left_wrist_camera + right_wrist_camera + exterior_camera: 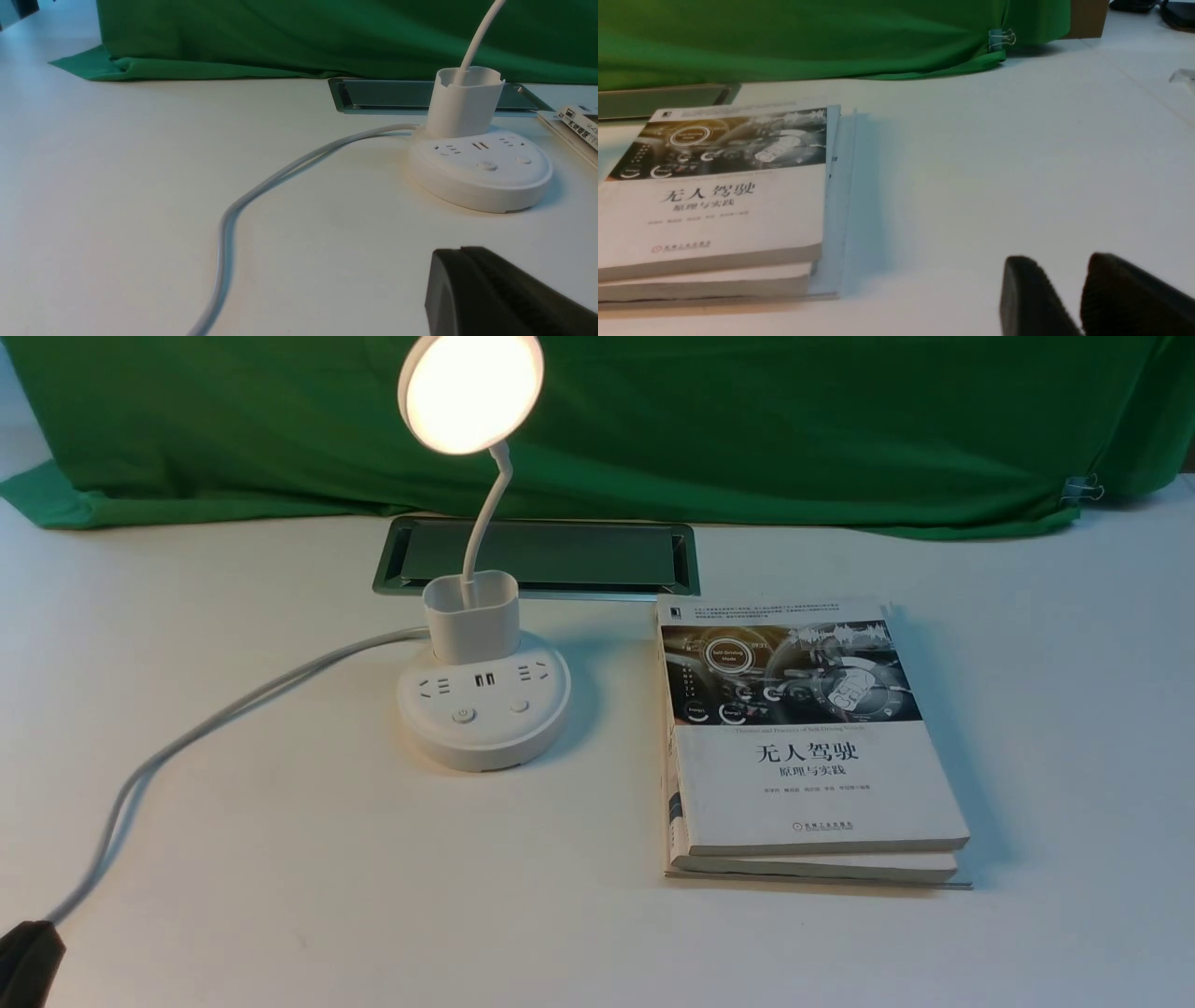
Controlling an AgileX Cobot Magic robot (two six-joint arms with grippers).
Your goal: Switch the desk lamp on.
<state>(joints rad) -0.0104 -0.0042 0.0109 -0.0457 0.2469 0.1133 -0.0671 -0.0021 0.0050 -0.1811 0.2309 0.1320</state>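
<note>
Front view: a white plastic desk lamp (484, 709) with a round disc head stands on a white table (327, 859). Its head glows warm and bright. A grey cord (187, 737) trails from its round base toward the robot's left. Two stacked paperback books (803, 747) lie just to the lamp's right. A green cloth (747, 420) hangs behind. A dark piece of the left gripper (26, 959) shows at the lower left corner, well apart from the lamp.

Left wrist view: the lamp's base (481, 170) sits ahead, untouched. Two dark fingertips show, pressed together.

Right wrist view: the right gripper (1078, 298) hovers over bare table beside the books (714, 200), its two black fingers narrowly parted, holding nothing.
</note>
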